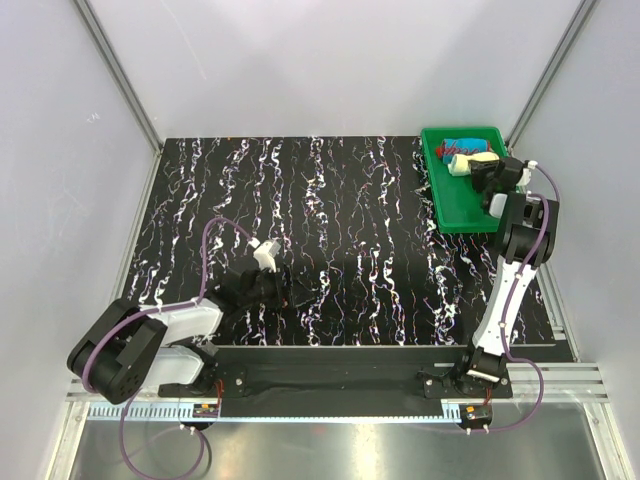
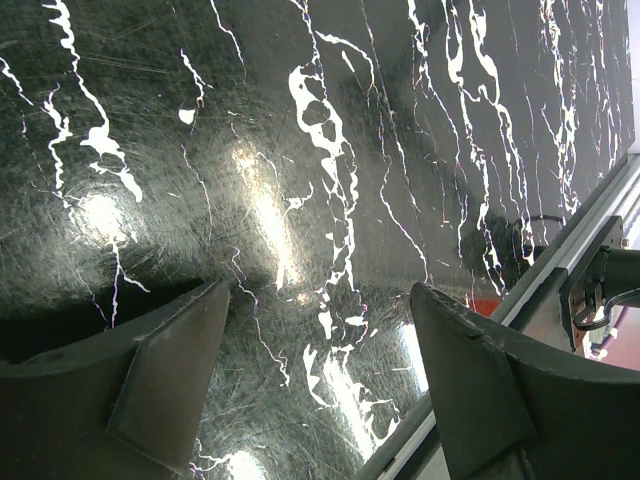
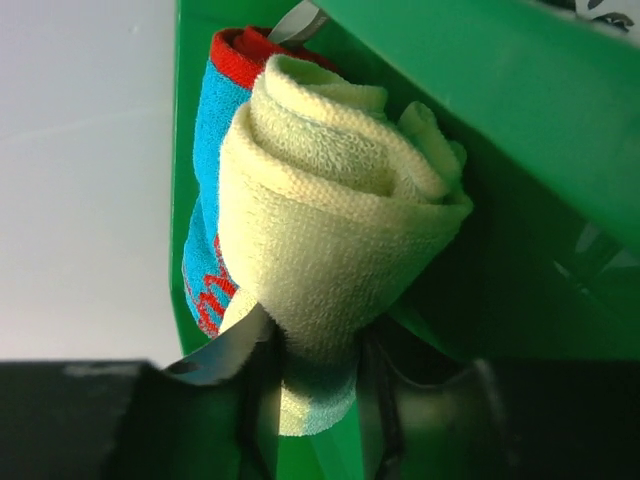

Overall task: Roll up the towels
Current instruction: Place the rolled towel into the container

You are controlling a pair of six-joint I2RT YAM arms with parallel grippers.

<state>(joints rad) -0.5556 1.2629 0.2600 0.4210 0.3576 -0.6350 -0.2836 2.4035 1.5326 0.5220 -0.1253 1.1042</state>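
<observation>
Low in frame, right gripper [image 3: 310, 360] narrowly parted, pinching the tail of a pale yellow terry towel roll [image 3: 330, 220] inside the green plastic tray [image 3: 520, 100], against a red-and-blue cloth roll [image 3: 212, 120]. Soft, light (prone to unroll); best gripped across the middle. Wide open and empty: left gripper [image 2: 318, 300].

1. The pale yellow terry-cloth towel [image 3: 330, 230] is wound into a short, thick roll. The spiral of its layers shows at the end farthest from the right gripper [image 3: 315, 375]. Its near end has a faint teal tint and is pinched between that gripper's two fingers. The rest reaches out ahead of the fingertips.
2. The blue soft towel with red markings [image 3: 208, 160] is also rolled. It lies just beyond the fingertips, on the far left side of the yellow roll and touching it. No finger touches it.
</observation>
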